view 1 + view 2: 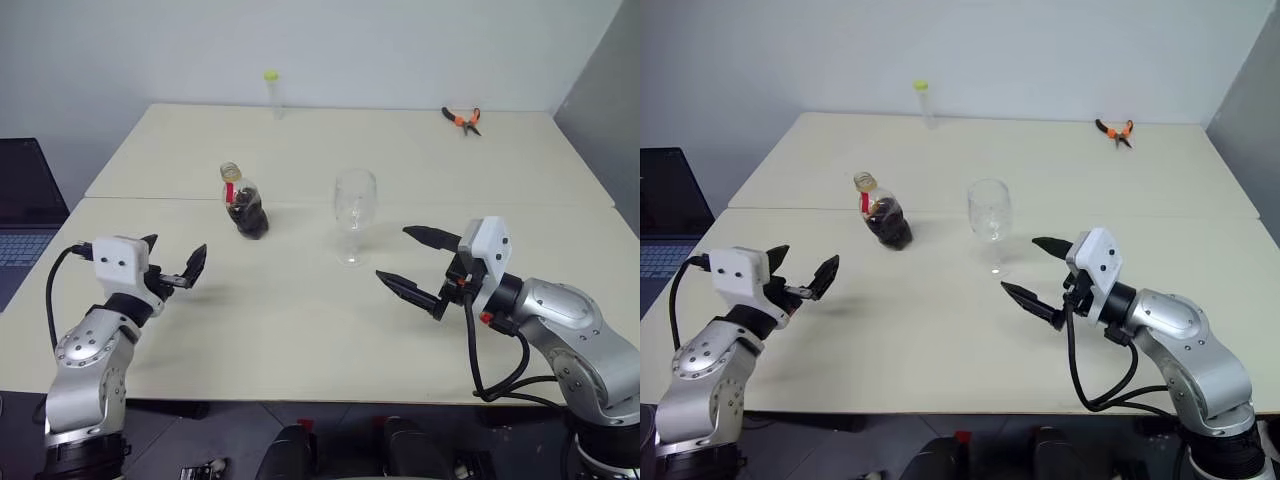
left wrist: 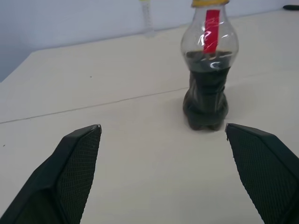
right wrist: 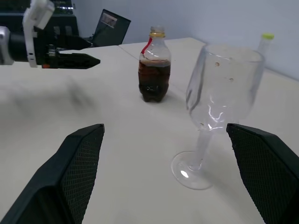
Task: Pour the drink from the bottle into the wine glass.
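The left gripper (image 1: 178,268) and the right gripper (image 1: 418,263) hover nearest the camera over the near part of the surface (image 1: 300,330), each with its jaws spread wide and holding nothing. The bottle (image 1: 243,203) stands upright at about 1 o'clock from the left gripper, well apart from it, its cap appearing to be off and the drink (image 1: 247,217) filling its lower body. The wine glass (image 1: 354,214) stands empty at 3 o'clock from the bottle and at about 11 o'clock from the right gripper. The step in hand appears to be the reach for the bottle. Centre the bulbous body between the left jaws, keep the approach level, and close below the red neck label so the open neck stays upright.
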